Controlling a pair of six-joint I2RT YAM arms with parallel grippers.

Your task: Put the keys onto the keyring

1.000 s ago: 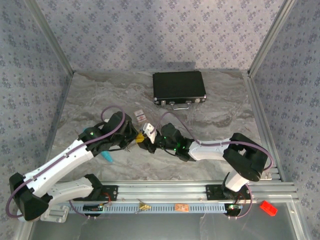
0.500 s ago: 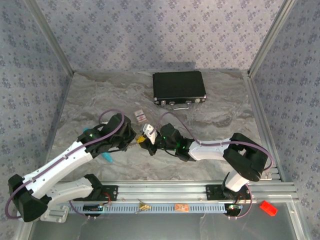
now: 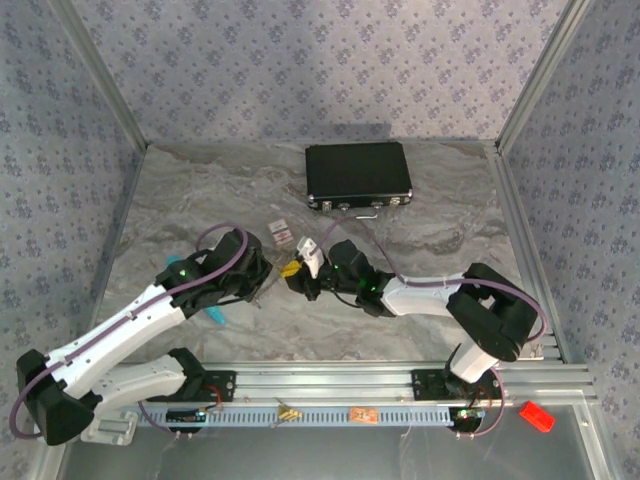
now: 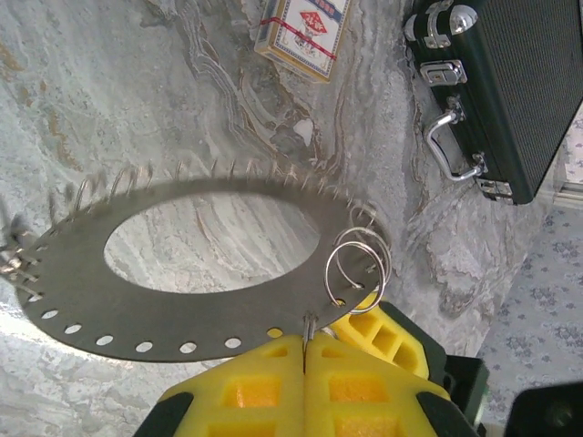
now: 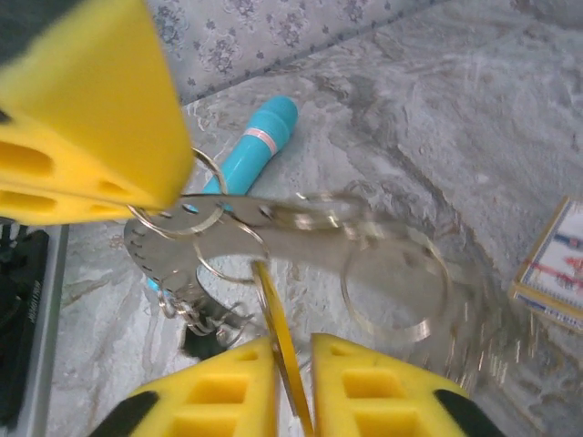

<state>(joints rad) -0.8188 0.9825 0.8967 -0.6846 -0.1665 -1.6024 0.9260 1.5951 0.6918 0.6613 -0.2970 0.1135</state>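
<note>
On the left, my left gripper has its yellow pads pressed together on a small split ring at the rim of the keyring. It holds the keyring steeply tilted above the table, near the middle and well in front of the black case. I judge the keyring to be thin, stiff sheet metal, light and slick on its faces, so a ring pinch like this is the right hold. The plate could swivel about that one spot if it is pushed from the side. The other small split rings hanging at its rim look springy and loose. I expect them to swing away at a touch rather than stand firm.

To the right, my right gripper has the key standing edge-on between its fingers, just beside the keyring's rim. The pads are a little apart, and I cannot tell whether they pinch the key or only flank it. I take the key to be very light, hard and easy to drop. Its flat head is the place to hold, leaving the blade end free.

As to looks, the keyring is a pale grey oval plate with one large opening in the middle. Little holes run round its rim, and thin wire loops fan along the far edge. The key shows as a thin bright yellow strip. A blue tube and a red-and-white box lie on the table.
</note>
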